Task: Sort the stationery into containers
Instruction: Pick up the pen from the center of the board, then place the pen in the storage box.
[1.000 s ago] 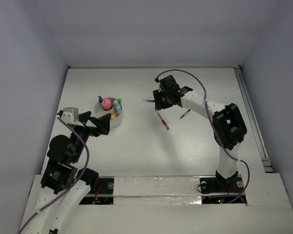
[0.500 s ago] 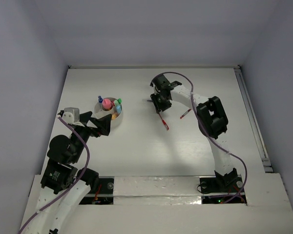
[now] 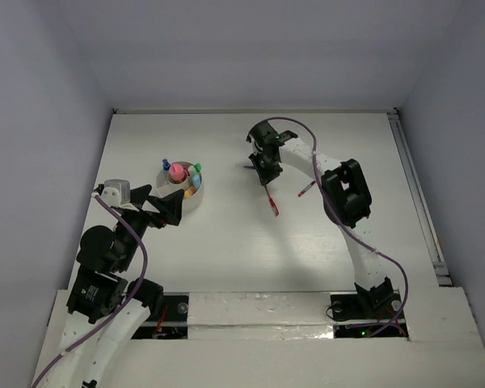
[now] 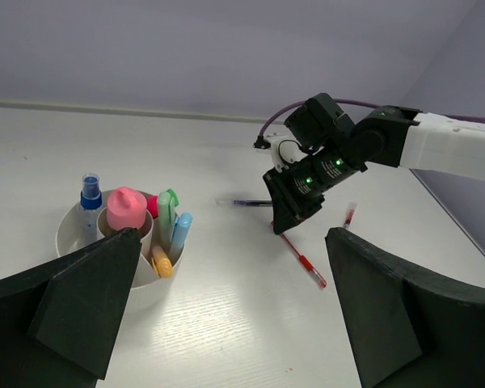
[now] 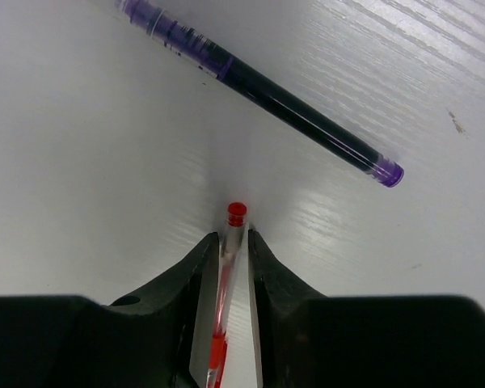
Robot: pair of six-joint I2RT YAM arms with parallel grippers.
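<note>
At the left of the tabletop, the left hand is held spread to its full width, with nothing gripped between its two fingers. It is poised just beside the near side of the one white cup.

Four items are seen standing in that cup: one blue-white bottle, one pink marker, one green marker and one orange marker, the last tucked low against the wall. One light-blue piece is propped beside the green marker. A small red shape behind the pink marker cannot be identified.

Three pens are found lying on the tabletop to the right of the cup, well apart from it. One dark pen with purple ends is laid just beyond the right hand. That hand is positioned down at the tabletop and narrowed onto one red pen, which is pinched near its uncapped end between the two fingertips while its length rests on the surface. One other red pen is seen farther right, apart from the hand and untouched.
</note>
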